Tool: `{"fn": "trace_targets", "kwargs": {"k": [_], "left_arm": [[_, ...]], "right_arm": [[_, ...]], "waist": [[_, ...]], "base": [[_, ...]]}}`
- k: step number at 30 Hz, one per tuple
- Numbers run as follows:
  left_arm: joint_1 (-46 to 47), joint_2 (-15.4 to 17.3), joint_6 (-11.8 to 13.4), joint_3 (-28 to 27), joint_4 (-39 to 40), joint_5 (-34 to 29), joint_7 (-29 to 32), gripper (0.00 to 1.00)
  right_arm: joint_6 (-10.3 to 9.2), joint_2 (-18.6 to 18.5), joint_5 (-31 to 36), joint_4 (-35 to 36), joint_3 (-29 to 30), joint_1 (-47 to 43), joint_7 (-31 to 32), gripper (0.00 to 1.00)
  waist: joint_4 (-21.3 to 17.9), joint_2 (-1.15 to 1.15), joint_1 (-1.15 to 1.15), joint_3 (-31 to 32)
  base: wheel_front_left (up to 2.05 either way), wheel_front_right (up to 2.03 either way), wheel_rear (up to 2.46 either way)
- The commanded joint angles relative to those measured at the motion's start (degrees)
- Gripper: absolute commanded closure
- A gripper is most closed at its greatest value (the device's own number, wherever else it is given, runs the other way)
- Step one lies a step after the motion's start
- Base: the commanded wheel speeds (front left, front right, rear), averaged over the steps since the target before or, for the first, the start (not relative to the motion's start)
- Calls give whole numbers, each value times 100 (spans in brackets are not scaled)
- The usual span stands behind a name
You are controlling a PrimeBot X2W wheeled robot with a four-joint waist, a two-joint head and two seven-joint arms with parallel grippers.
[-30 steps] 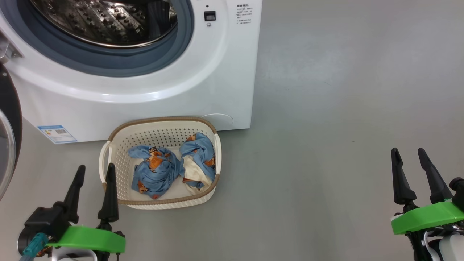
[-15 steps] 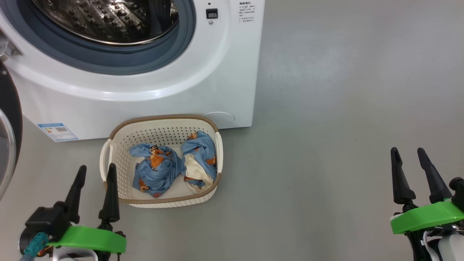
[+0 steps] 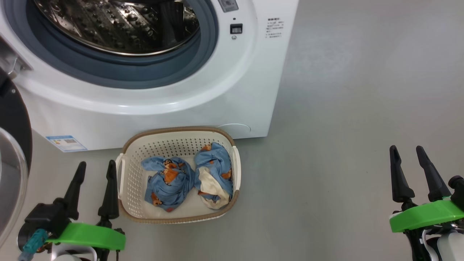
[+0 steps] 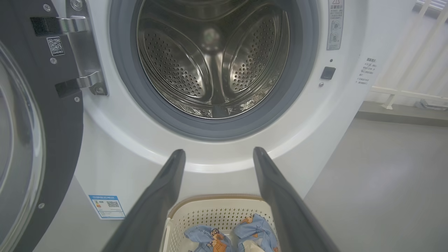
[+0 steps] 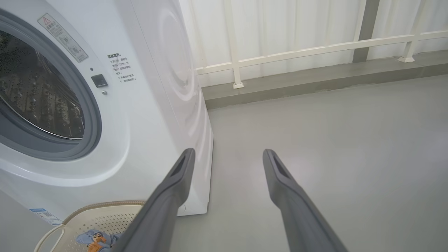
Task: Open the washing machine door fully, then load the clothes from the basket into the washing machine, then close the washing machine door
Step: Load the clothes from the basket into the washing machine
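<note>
1. The whole head view has shifted since half a second ago: my camera moved, not the things. The washing machine [image 3: 163,108] and basket [image 3: 177,129] now sit more central, so I judge I'm lining up to load.
2. Washing machine door [image 3: 14,137] hangs open at my left; clothes [image 3: 170,181] both in the basket.
3. Basket on the floor near the machine's front right corner, long axis along that front, mouth up.
4. Left gripper [image 3: 97,163] beside its left handle, right gripper [image 3: 406,147] well apart; fingers spread, empty.
</note>
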State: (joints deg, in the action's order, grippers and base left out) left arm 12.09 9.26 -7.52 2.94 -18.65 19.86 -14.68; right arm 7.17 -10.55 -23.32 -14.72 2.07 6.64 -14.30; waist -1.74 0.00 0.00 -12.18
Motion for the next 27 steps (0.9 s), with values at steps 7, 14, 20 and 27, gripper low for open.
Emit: {"fn": "trace_targets", "kwargs": {"k": [7,14,20,27], "left_arm": [[243,57,3,-189,177,14,-32,0],[218,-22,3,-128,80,8,-32,0],[211,-127,3,-54,-184,-11,-32,0],[332,-255,3,5,-746,-143,-32,0]], "right_arm": [[32,-50,-17,143,-92,177,-70,0],[32,-23,-16,144,-106,202,-70,0],[32,16,-17,164,-136,246,-70,0],[32,100,-18,201,-170,367,-70,0]], "waist": [[-13,0,0,-45],[-21,0,0,-77],[-24,0,0,-202],[-51,0,0,-490]], "base": [[35,-37,2],[0,0,0],[0,0,0],[0,0,0]]}}
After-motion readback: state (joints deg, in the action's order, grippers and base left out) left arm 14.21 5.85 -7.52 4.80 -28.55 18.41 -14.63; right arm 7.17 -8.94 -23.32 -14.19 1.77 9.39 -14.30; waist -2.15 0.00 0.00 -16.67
